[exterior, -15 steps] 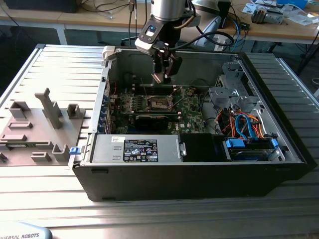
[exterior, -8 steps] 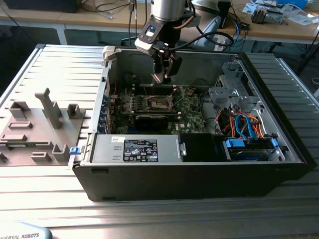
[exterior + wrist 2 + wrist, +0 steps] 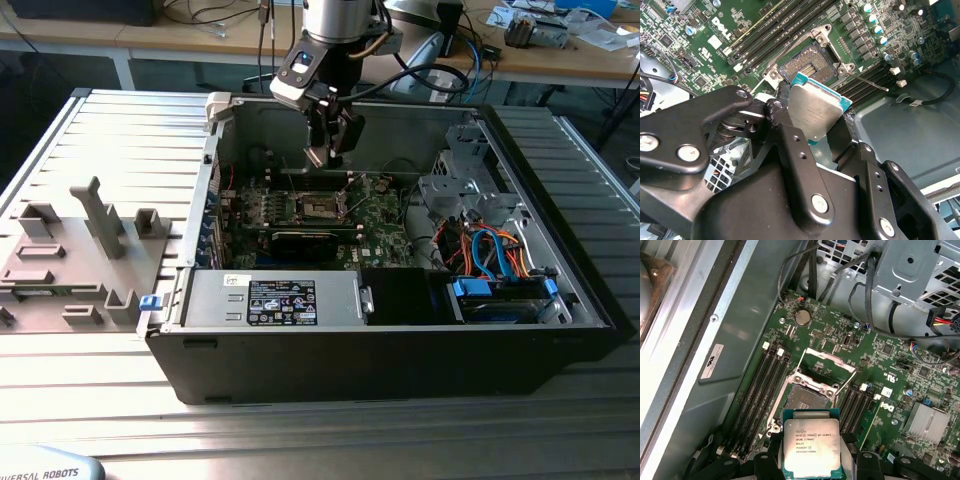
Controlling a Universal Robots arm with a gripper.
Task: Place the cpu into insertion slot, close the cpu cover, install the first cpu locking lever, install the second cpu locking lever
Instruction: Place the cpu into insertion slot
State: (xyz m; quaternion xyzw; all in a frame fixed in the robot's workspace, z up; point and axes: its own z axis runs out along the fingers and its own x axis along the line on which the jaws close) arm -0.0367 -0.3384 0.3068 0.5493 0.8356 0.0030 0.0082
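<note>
We see the gripper inside the open case, its two fingers pinching the cpu by opposite edges, metal top up. The chip hangs above the slot and apart from it, a little off to one side in both wrist views. The cover stands raised at the far edge of the slot, and a thin lever sticks out free beside it, so the socket lies open. We judge the chip light, stiff and flat, with a smooth top that gives little grip; the narrow green rim is the sensible place to hold, as the fingers do now, leaving the underside untouched. We take that underside and the fine contacts in the slot to be fragile, so a tilted or scraping descent could harm them. Memory slots run close along both sides of the socket, and the raised cover and lever crowd its edges. Further off are a metal drive cage with cables, and a grey heat sink; none lies between chip and slot.
</note>
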